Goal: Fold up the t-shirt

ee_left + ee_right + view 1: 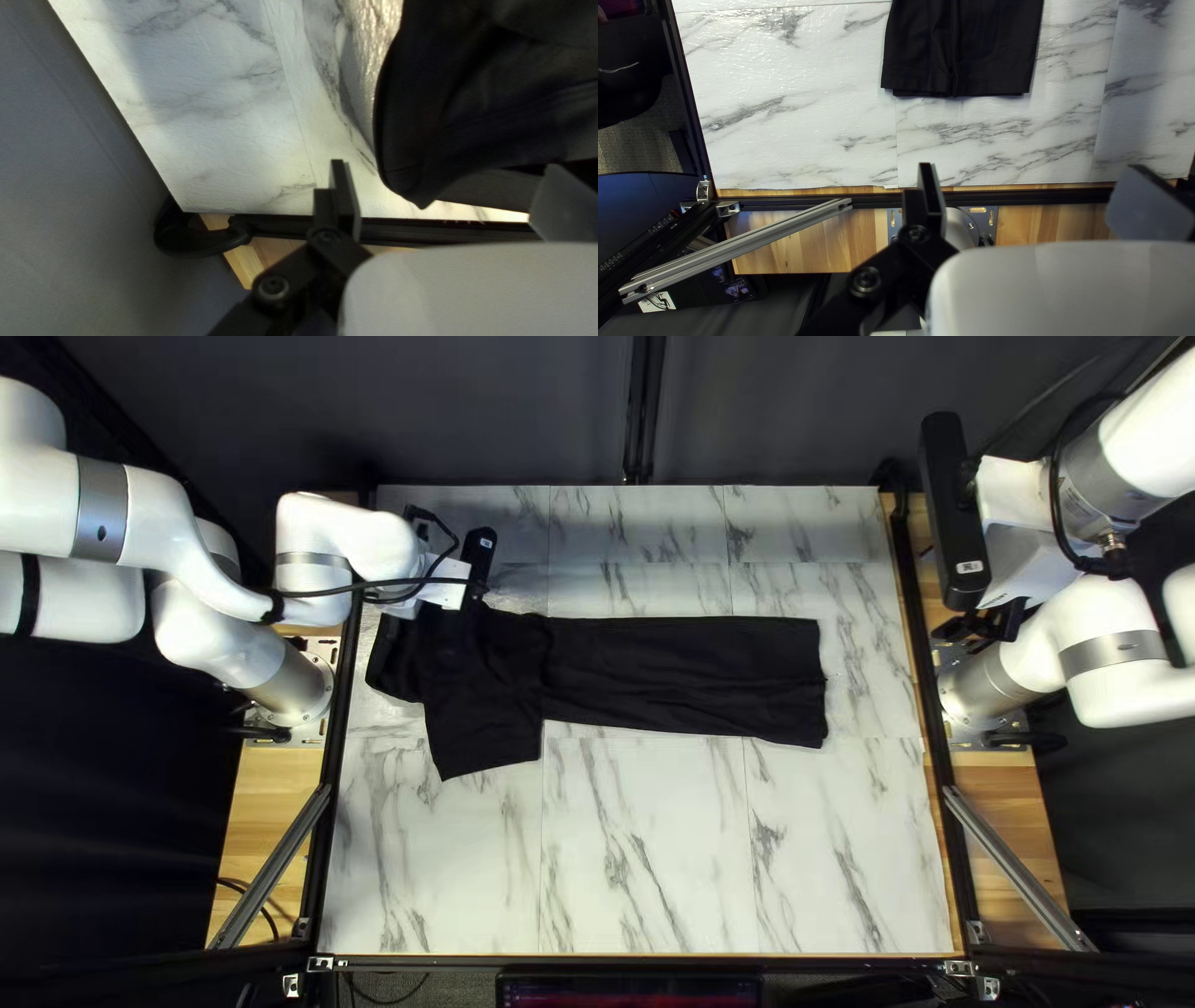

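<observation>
The black t-shirt (685, 672) lies as a long narrow band across the table's middle, a short flap (486, 734) spreading toward the near edge at its left. My left gripper (436, 595) hangs over the band's left end, its fingertips hidden there. In the left wrist view the left gripper (448, 200) is open, with a curved edge of the shirt (430, 137) ahead of and between its spread fingers. My right gripper (981, 625) is raised beyond the table's right edge. Seen from its own wrist, the right gripper (1030, 200) stands open, the shirt's straight end (965, 56) well ahead of it.
A marbled table top (647, 846) surrounds the shirt. Dark rails (927, 709) border it, with diagonal metal braces (1015, 865) outside the near corners. A dark curtain (498, 411) hangs behind the far edge.
</observation>
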